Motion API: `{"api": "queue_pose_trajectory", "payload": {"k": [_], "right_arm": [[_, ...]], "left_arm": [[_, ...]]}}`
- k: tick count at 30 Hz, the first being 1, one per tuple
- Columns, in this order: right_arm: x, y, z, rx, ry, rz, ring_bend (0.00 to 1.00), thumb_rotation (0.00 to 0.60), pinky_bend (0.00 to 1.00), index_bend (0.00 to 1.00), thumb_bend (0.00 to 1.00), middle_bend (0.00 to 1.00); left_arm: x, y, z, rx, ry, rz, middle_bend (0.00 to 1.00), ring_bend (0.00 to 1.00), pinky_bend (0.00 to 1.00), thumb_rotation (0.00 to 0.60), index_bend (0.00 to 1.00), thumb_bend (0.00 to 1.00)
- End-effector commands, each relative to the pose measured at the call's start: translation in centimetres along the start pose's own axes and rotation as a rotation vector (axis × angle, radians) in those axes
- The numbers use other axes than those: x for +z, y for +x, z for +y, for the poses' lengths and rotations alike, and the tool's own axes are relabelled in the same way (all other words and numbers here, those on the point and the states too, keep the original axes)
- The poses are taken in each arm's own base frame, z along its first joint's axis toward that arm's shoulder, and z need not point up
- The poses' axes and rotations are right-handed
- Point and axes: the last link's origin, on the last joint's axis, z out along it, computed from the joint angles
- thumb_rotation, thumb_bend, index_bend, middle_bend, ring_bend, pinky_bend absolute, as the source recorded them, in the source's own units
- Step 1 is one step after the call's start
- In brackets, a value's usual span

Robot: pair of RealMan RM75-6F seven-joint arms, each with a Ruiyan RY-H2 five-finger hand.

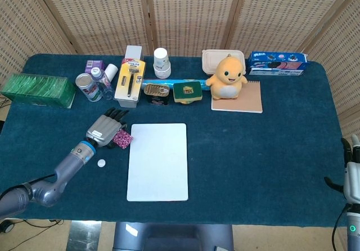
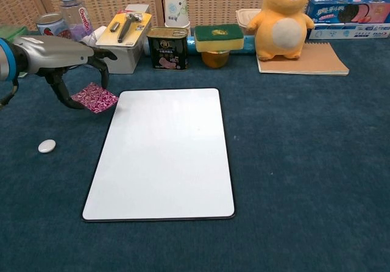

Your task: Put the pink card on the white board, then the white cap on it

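My left hand (image 1: 106,130) (image 2: 58,53) pinches the patterned pink card (image 1: 121,139) (image 2: 94,97) just off the white board's upper left corner. The card hangs slightly tilted, its right tip close to the board's edge. The white board (image 1: 158,161) (image 2: 163,153) lies flat in the middle of the blue cloth with nothing on it. The small round white cap (image 1: 101,162) (image 2: 47,146) lies on the cloth left of the board, below the hand. My right hand (image 1: 352,179) shows only at the far right edge of the head view, fingers up, holding nothing.
Along the back stand a green box (image 1: 38,90), a can (image 1: 86,85), a bottle (image 2: 76,17), a razor pack (image 1: 130,81), a paper cup (image 1: 162,63), a tin (image 2: 168,48), a sponge on a jar (image 2: 219,44) and a yellow plush on a notebook (image 1: 228,79).
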Motion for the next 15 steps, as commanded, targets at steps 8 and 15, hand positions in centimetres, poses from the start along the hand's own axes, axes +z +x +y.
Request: {"api": "queue_pose_trajectory", "payload": {"k": [8, 15], "right_arm": [[0.0, 0.1, 0.2, 0.008, -0.003, -0.005, 0.00, 0.600, 0.00, 0.06, 0.00, 0.00], [0.1, 0.5, 0.5, 0.019, -0.012, 0.001, 0.00, 0.600, 0.00, 0.06, 0.00, 0.00]], "left_arm": [[2.2, 1.1, 8.6, 0.075, -0.170, -0.005, 0.00, 0.00, 0.01, 0.600, 0.51, 0.21], [3.3, 0.6, 11.3, 0.102, -0.195, -0.034, 0.00, 0.00, 0.01, 0.600, 0.51, 0.20]]}}
